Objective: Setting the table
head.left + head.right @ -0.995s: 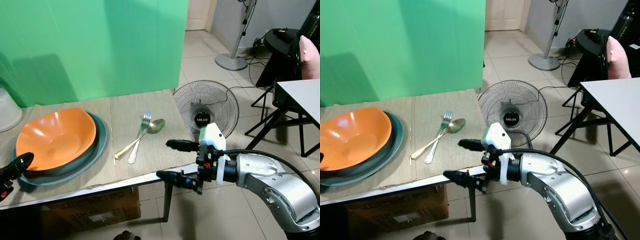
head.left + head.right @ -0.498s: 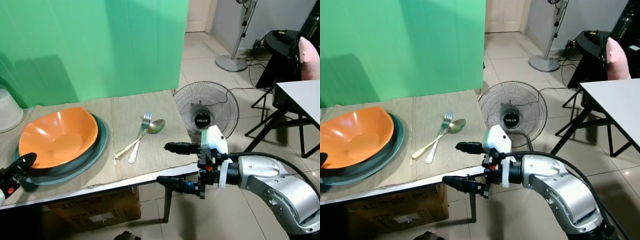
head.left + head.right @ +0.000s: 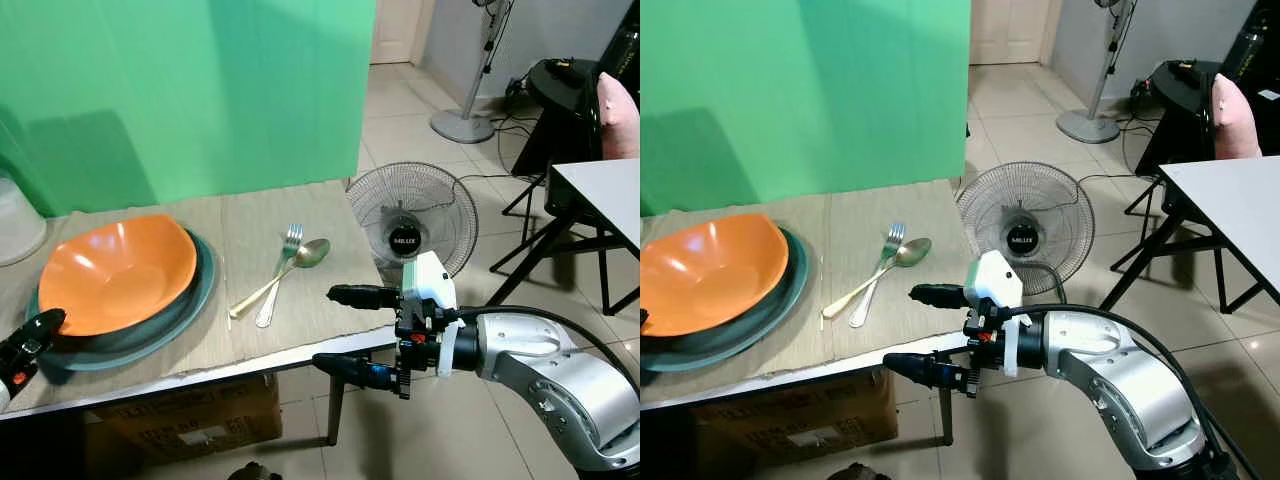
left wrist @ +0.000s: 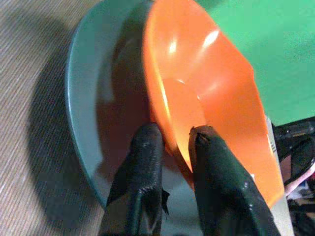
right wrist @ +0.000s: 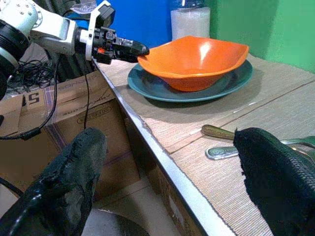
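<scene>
Progress: your orange plastic bowl [image 3: 115,272] sits in the teal round plate [image 3: 196,290]; silver fork [image 3: 281,270] and gold-handled spoon [image 3: 287,268] lie crossed right of the plate, unsorted.
Left gripper [image 4: 172,142]: fingers nearly closed, pinching the bowl's rim.
Right gripper [image 3: 345,328]: fingers wide apart, empty, at the table edge right of the plate.

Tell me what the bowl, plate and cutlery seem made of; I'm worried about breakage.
Bowl: glossy orange, thin rim, soft highlights; probably plastic or melamine. Plate: matte teal, likely the same, though ceramic can't be ruled out. Fork looks like shiny silver metal; spoon metal too, with a golden handle.
</scene>
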Robot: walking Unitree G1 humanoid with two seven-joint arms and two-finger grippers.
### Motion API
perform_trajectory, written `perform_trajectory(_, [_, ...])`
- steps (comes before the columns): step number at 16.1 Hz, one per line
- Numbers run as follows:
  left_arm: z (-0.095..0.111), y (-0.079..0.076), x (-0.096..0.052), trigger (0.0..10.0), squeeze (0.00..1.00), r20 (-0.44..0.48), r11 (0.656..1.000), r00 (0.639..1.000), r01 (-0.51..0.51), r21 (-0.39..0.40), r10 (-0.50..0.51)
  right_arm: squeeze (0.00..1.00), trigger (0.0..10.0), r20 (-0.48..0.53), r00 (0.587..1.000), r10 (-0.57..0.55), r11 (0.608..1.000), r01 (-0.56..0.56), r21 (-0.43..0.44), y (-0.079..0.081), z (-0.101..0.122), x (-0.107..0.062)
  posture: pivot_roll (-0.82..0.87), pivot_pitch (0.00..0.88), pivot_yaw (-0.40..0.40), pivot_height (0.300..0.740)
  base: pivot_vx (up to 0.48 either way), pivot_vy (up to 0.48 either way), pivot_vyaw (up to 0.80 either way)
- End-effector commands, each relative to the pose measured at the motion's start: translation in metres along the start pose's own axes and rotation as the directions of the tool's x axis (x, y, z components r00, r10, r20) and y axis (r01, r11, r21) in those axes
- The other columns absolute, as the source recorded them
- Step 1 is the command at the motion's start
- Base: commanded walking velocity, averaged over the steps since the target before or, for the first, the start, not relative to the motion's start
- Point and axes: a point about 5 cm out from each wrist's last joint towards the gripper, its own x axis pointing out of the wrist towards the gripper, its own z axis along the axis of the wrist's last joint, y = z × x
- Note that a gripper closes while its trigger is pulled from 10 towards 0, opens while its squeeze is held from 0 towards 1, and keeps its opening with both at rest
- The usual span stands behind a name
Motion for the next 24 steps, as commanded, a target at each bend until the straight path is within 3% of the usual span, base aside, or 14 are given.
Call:
perform_trajectory(1, [0.000, 0.000, 0.000, 0.0, 0.00, 0.008, 1.000, 1.000, 0.001, -0.030, -0.001, 0.00, 10.0, 0.004, 1.000, 0.009, 1.000, -0.009, -0.022, 0.002, 0.002, 0.000, -0.02, 0.004, 0.055, 0.740, 0.000, 0.000, 0.00])
perform_trajectory(4, [-0.006, 0.003, -0.002, 0.0, 0.00, -0.001, 0.996, 1.000, -0.014, -0.083, 0.014, 0.00, 10.0, 0.004, 1.000, 0.005, 1.000, -0.005, -0.027, 0.001, 0.002, 0.001, -0.02, 0.005, 0.056, 0.740, 0.000, 0.000, 0.00])
perform_trajectory(8, [-0.004, -0.001, -0.004, 0.0, 0.00, 0.038, 0.996, 0.999, -0.005, -0.091, 0.008, 0.00, 10.0, 0.005, 1.000, 0.000, 0.999, 0.000, -0.032, 0.000, 0.003, 0.001, -0.02, 0.004, 0.055, 0.740, 0.000, 0.000, 0.00])
perform_trajectory(10, [0.003, -0.011, -0.005, 0.0, 0.00, 0.110, 0.999, 0.994, 0.017, -0.036, -0.013, 0.00, 10.0, 0.015, 1.000, -0.013, 0.999, 0.014, -0.041, -0.002, 0.004, 0.001, -0.02, 0.003, 0.052, 0.740, 0.000, 0.000, 0.00])
perform_trajectory(15, [0.005, -0.052, 0.004, 0.0, 0.00, 0.249, 0.981, 0.949, 0.187, 0.046, -0.192, 0.00, 10.0, 0.102, 0.984, -0.147, 0.987, 0.152, -0.050, -0.017, 0.014, 0.003, -0.02, 0.002, 0.050, 0.740, 0.000, 0.000, 0.00])
perform_trajectory(19, [0.006, -0.078, 0.008, 0.0, 0.00, 0.347, 0.955, 0.890, 0.272, 0.116, -0.296, 0.00, 10.0, 0.190, 0.939, -0.286, 0.958, 0.283, 0.044, -0.030, 0.023, 0.004, -0.03, 0.001, 0.049, 0.740, 0.000, 0.000, 0.00])
perform_trajectory(20, [0.004, -0.095, 0.012, 0.0, 0.00, 0.354, 0.937, 0.868, 0.318, 0.146, -0.350, 0.91, 10.0, 0.201, 0.904, -0.377, 0.922, 0.347, 0.171, -0.040, 0.023, 0.006, -0.02, 0.000, 0.040, 0.740, 0.000, 0.000, 0.00])
perform_trajectory(21, [-0.002, -0.111, 0.019, 0.0, 0.00, 0.311, 0.915, 0.862, 0.356, 0.192, -0.400, 1.00, 10.0, 0.203, 0.891, -0.406, 0.899, 0.350, 0.264, -0.043, 0.021, 0.009, -0.02, 0.000, 0.039, 0.740, 0.000, 0.000, 0.00])
perform_trajectory(24, [-0.023, -0.145, 0.038, 0.0, 0.00, 0.186, 0.839, 0.828, 0.478, 0.260, -0.530, 1.00, 10.0, 0.242, 0.858, -0.453, 0.826, 0.302, 0.476, -0.047, 0.023, 0.018, -0.03, 0.000, 0.044, 0.740, 0.000, 0.000, 0.00])
